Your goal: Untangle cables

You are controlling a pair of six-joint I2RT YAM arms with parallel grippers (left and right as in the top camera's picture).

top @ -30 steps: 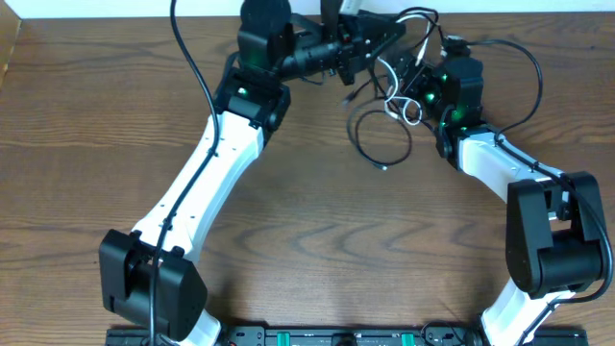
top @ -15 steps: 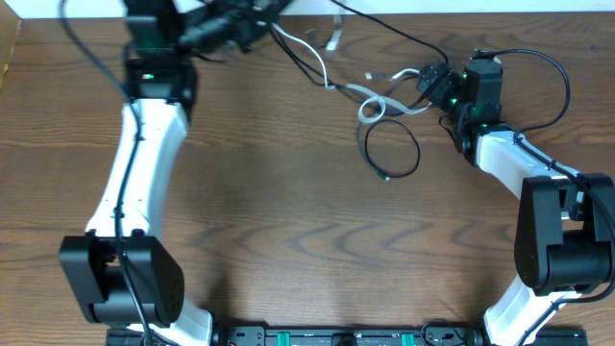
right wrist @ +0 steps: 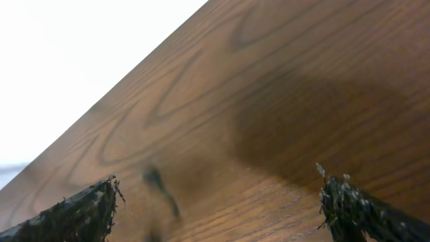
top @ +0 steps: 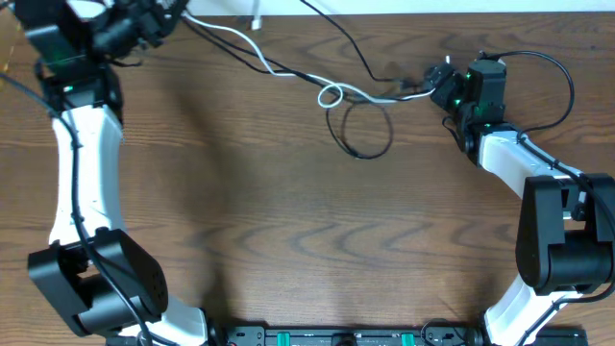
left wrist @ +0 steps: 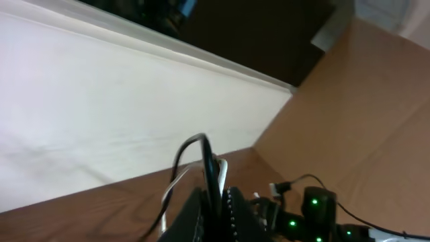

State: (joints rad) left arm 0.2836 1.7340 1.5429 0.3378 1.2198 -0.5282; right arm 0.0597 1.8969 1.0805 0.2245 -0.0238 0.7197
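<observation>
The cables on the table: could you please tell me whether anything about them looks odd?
Yes. Mid-table the white cable twists into a small loop right where the black cable curls into a bigger one, so they look snagged. The left gripper holds both.

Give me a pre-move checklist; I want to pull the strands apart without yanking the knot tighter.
1. The left gripper is shut on the cables: ok, a white and a black strand run from it.
2. The right gripper is open with nothing caught on it: not ok, the white cable is.
3. The right gripper is clear of the strand ends beside it: cannot tell.
4. The white loop is free of the black strand: not ok, they cross there.
5. The black coil lies on the table: ok.
</observation>
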